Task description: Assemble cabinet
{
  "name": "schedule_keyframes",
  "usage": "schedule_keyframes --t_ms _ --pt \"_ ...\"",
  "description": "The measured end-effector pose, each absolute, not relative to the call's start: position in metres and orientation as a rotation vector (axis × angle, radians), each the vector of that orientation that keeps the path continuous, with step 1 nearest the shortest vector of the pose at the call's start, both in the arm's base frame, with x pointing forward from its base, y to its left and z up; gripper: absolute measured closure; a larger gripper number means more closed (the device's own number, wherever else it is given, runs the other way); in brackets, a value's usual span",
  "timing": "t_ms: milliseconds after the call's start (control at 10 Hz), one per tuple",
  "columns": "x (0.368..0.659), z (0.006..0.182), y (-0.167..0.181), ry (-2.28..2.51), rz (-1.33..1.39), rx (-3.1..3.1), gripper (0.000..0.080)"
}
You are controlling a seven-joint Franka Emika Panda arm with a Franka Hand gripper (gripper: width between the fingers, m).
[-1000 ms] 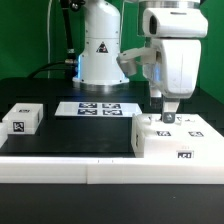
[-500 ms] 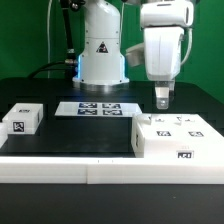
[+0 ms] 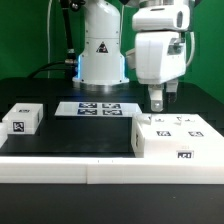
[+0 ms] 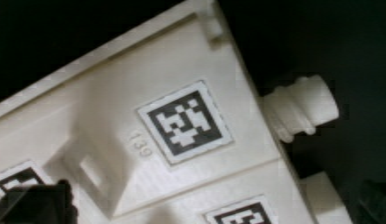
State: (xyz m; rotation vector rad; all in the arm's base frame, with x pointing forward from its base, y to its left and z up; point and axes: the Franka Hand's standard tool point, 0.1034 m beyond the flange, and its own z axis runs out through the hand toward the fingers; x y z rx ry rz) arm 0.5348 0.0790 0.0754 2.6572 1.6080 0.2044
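The cabinet (image 3: 178, 140) is a large white box with black-and-white tags, lying at the exterior view's right near the table's front. My gripper (image 3: 157, 100) hangs just above its far left corner, clear of it. In the wrist view the cabinet (image 4: 119, 110) fills the picture, with a square tag (image 4: 186, 120) and a round white knob (image 4: 300, 105) on its side. Two dark fingertips show at the picture's edge. The jaws stand apart with nothing between them.
A small white tagged block (image 3: 22, 120) lies at the exterior view's left. The marker board (image 3: 98, 108) lies flat in the middle, in front of the robot's base (image 3: 100, 55). A white ledge (image 3: 60, 165) runs along the front of the black table.
My gripper has moved a little at about the same height, and the wrist has turned. The cabinet has stayed where it was.
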Motion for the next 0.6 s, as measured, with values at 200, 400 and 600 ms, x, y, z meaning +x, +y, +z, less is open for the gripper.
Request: schedule_keyframes --t_ms 200,400,600 --pt "0.531 0.073 0.074 1.288 0.256 2.855 0.0002" --pt "0.516 0.069 0.077 0.811 0.279 3.063 0.0002" --pt "0.51 0.065 0.082 0.342 0.258 3.196 0.0002"
